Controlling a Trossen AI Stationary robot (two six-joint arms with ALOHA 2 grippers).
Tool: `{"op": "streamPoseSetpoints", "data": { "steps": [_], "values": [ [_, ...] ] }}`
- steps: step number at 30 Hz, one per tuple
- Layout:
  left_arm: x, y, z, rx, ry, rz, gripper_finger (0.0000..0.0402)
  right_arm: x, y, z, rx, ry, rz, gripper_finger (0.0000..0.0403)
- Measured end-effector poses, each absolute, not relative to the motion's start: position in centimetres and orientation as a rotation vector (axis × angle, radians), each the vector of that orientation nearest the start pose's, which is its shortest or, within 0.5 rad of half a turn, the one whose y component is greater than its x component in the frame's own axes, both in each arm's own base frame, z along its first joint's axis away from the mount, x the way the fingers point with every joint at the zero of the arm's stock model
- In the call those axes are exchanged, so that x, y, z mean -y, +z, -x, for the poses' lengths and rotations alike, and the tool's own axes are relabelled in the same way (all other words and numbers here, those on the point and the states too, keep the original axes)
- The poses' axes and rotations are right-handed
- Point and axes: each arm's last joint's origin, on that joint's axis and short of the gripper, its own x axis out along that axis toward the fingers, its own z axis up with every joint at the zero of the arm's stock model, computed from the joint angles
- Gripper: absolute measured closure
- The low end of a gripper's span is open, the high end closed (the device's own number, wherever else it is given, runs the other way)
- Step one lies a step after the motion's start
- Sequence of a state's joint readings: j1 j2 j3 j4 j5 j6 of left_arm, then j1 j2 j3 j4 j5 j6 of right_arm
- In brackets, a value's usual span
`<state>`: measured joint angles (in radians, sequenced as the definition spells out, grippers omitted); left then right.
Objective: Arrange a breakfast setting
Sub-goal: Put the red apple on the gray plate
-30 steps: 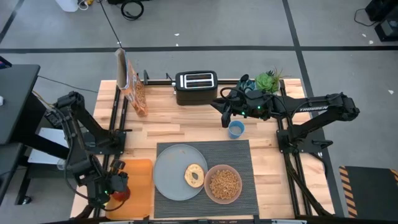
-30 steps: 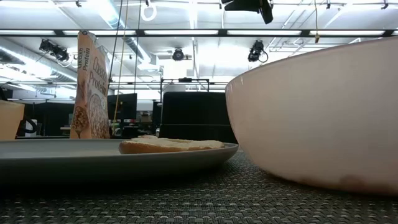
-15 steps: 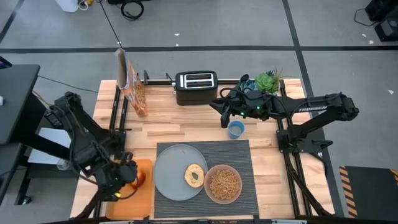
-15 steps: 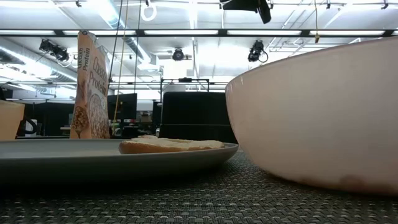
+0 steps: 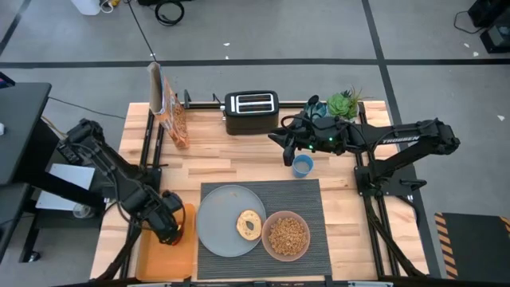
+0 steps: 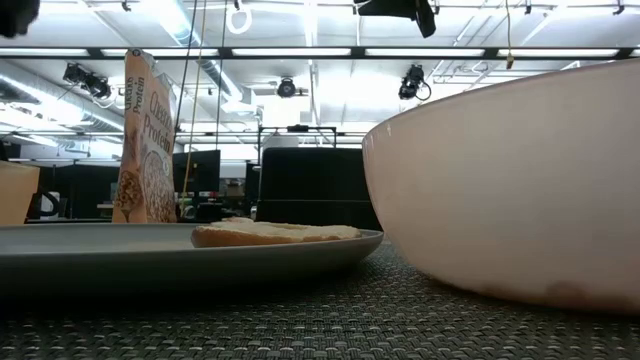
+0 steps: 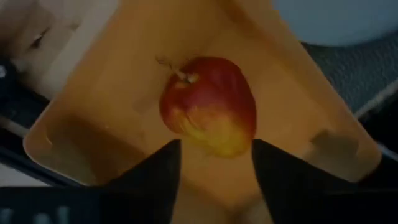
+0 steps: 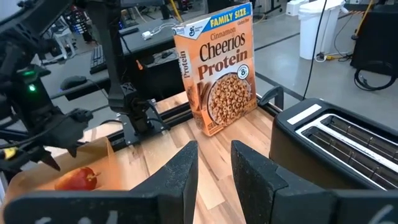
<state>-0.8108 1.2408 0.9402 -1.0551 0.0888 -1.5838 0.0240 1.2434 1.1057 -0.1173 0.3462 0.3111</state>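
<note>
Apple sits on the orange tray, left of the mat, not on the plate yet. Left gripper hangs right over it, fingers spread w/ the apple between and ahead of them, nothing held. On the mat: plate w/ bagel, pink bowl of cereal just beside it. Right gripper waits at the back near toaster and blue cup, fingers parted, empty. Cereal box stands back left.
</note>
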Motion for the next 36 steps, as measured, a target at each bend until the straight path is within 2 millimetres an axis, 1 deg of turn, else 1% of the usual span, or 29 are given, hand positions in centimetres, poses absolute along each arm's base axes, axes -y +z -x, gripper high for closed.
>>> {"op": "streamPoseSetpoints", "data": {
  "steps": [2,5,9,11,13,20,26,31,33,36],
  "values": [
    [14.9,23.8,-14.2,-1.479,0.445,0.815,0.0167,0.3,35.5,-27.8,-0.2,-0.357,-0.26,0.03],
    [14.9,22.8,-14.5,-1.461,0.418,0.923,0.013,0.3,35.5,-27.8,-0.2,-0.356,-0.26,0.03],
    [14.9,21.1,-14.1,-1.453,0.456,1.064,0.0107,0.3,35.5,-27.8,-0.202,-0.351,-0.265,0.03],
    [14.7,20.7,-13.5,-1.446,0.493,1.092,0.0099,0.2,35.5,-27.8,-0.209,-0.336,-0.272,0.03],
    [14.6,20.8,-13.0,-1.434,0.519,1.096,0.0092,0.2,35.5,-27.8,-0.211,-0.327,-0.273,0.03],
    [14.5,21.1,-12.4,-1.433,0.54,1.115,0.0088,0.2,35.5,-27.8,-0.211,-0.324,-0.27,0.03],
    [13.7,20.1,-11.9,-1.426,0.65,1.093,0.0088,0.3,35.5,-27.8,-0.21,-0.329,-0.265,0.03],
    [12.9,18.4,-10.9,-1.346,0.642,1.238,0.0105,0.3,35.5,-27.8,-0.21,-0.329,-0.263,0.03],
    [12.3,17.8,-10.2,-1.315,0.682,1.289,0.0113,0.2,35.5,-27.8,-0.21,-0.328,-0.263,0.03],
    [11.5,17.5,-9.3,-1.319,0.691,1.349,0.0122,0.2,35.5,-27.8,-0.209,-0.327,-0.266,0.03]
  ]
}}
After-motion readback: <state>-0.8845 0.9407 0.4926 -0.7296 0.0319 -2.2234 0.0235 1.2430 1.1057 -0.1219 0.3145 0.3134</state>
